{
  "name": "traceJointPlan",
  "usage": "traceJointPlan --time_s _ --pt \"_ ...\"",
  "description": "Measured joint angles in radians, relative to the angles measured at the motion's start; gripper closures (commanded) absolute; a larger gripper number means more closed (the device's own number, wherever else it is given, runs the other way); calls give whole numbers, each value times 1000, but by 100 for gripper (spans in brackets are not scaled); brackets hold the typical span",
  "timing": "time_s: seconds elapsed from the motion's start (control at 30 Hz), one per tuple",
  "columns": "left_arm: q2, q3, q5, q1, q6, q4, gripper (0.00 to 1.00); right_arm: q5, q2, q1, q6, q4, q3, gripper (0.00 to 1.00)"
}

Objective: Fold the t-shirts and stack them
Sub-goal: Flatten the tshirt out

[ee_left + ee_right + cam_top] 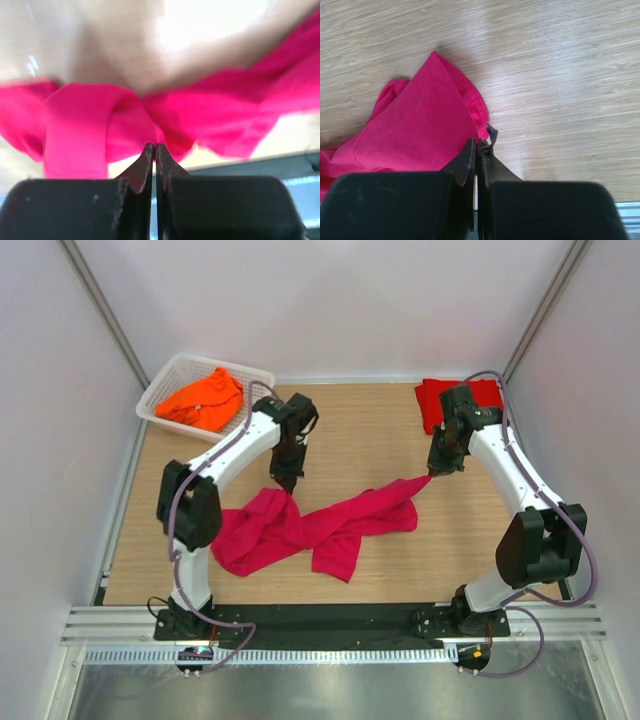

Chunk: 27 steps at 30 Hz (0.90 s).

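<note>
On the table [370, 440], the left gripper [285, 483] pinches an edge of the pink t-shirt [330, 525]. The right gripper [432, 473] pinches its far corner, bare wood between them.

1. The pink shirt [320, 525] sprawls left to right across the middle of the surface [370, 430]; low passes blocked there.
2. The basket [158, 392] fills the far-left corner; the red shirt [428, 405] lies far right.
3. Bare wood at far centre, between basket and red shirt.
4. Bare wood in the near-right corner.
5. The side walls [60, 440] stand close on both sides.
</note>
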Motion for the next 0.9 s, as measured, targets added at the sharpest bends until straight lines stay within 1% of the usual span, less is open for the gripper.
traceJointPlan --time_s 0.13,0.2,0.27,0.33,0.37,0.4,0.47,0.5,0.53,0.57,0.63,0.67,0.7,0.77,0.83,0.9 --pt "155 177 -56 8 67 -17 100 5 1 0 0 -2 0 99" --pt "211 219 -72 21 95 -23 82 7 2 0 0 -4 1 99" --pt "249 239 -91 38 112 -36 70 8 6 0 0 -8 4 99" --pt "255 241 -113 58 114 -45 61 9 11 0 -1 -9 8 99" --pt "254 239 -132 66 114 -50 56 9 14 0 -2 -9 8 99" --pt "245 234 -152 73 114 -51 54 9 16 0 -3 -9 9 99" --pt "198 193 -183 85 104 -35 54 10 17 0 -5 -10 9 99" --pt "147 150 -192 88 92 -21 56 9 17 0 -6 -10 9 99" --pt "104 115 -192 89 82 -15 65 9 17 0 -7 -10 9 99" --pt "44 70 -188 88 69 -6 71 8 17 0 -10 -10 9 99" --pt "-68 -6 -174 84 46 9 82 4 17 0 -12 -10 9 99" --pt "-119 -41 -163 81 31 13 83 2 18 0 -14 -10 9 99" --pt "-161 -75 -154 77 23 21 83 -2 18 0 -14 -9 9 99" --pt "-212 -140 -144 69 8 39 74 -5 18 0 -17 -8 9 99" --pt "-224 -209 -133 62 -3 52 66 -10 18 0 -18 -6 9 99" --pt "-203 -256 -128 56 -11 59 65 -14 18 0 -19 -6 9 99"
